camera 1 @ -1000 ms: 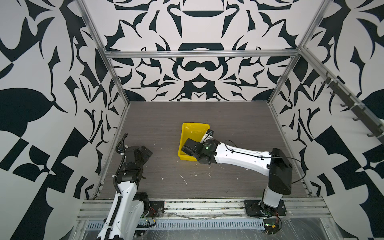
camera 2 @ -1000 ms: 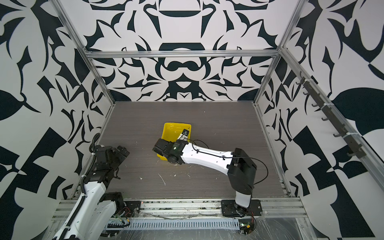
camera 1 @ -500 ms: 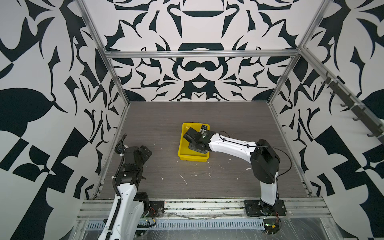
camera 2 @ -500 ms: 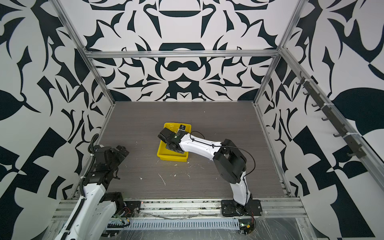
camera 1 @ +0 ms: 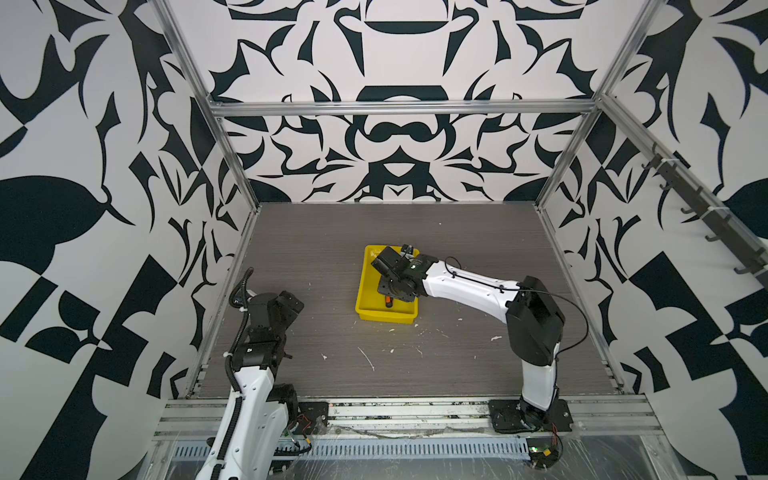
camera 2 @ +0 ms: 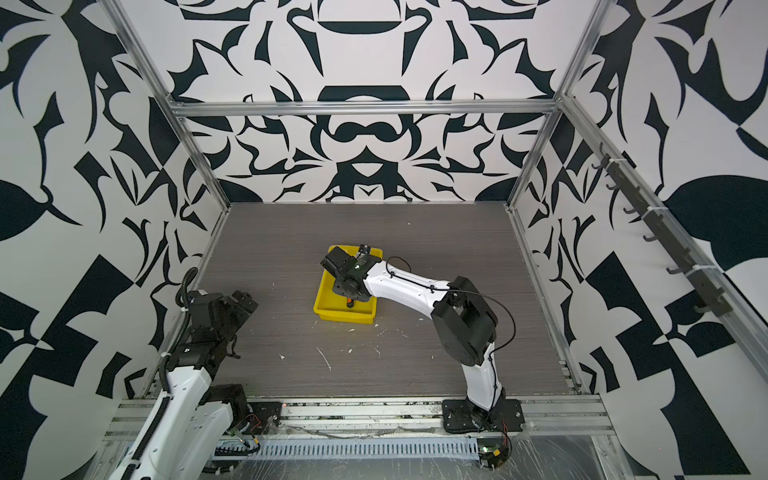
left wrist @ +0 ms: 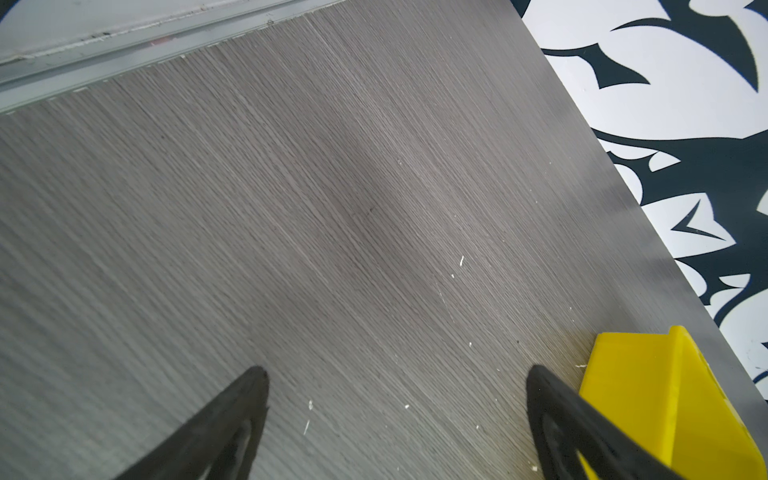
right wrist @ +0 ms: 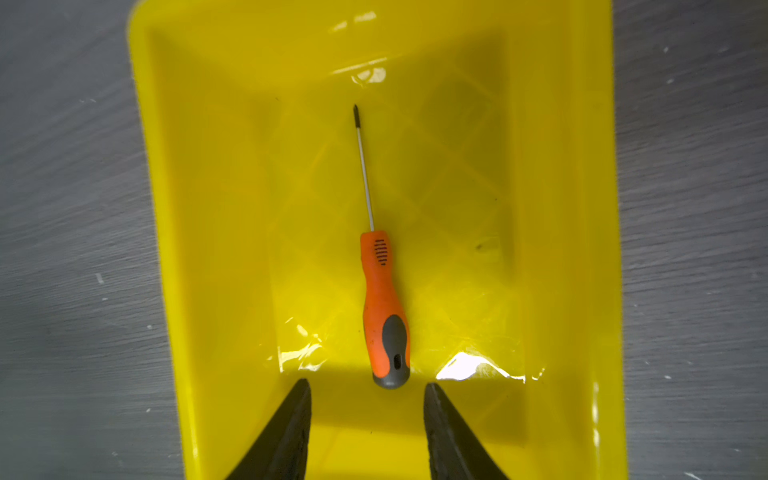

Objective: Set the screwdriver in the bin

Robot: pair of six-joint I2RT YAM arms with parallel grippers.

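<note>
The screwdriver (right wrist: 384, 307), orange-handled with a dark butt and thin shaft, lies flat on the floor of the yellow bin (right wrist: 166, 232), lengthwise and near its middle. My right gripper (right wrist: 368, 390) hangs over the bin, open, its two dark fingers apart on either side of the butt end and not touching it. In both top views only a bit of orange handle (camera 1: 387, 300) (camera 2: 350, 300) shows under the right gripper (camera 1: 392, 289), inside the bin (camera 1: 386, 319) (camera 2: 345, 319). My left gripper (left wrist: 397, 374) stands open and empty over bare table, left of the bin (left wrist: 648, 395).
The left arm (camera 1: 266, 328) is folded back near the left wall. White scraps (camera 1: 368, 359) dot the grey wood-grain table in front of the bin. Patterned walls and metal frame rails close in the table on three sides.
The right arm swung from the bin's near edge to over its inside, and its jaws went from shut to open. The screwdriver now lies loose in the bin. Left arm barely moved.
</note>
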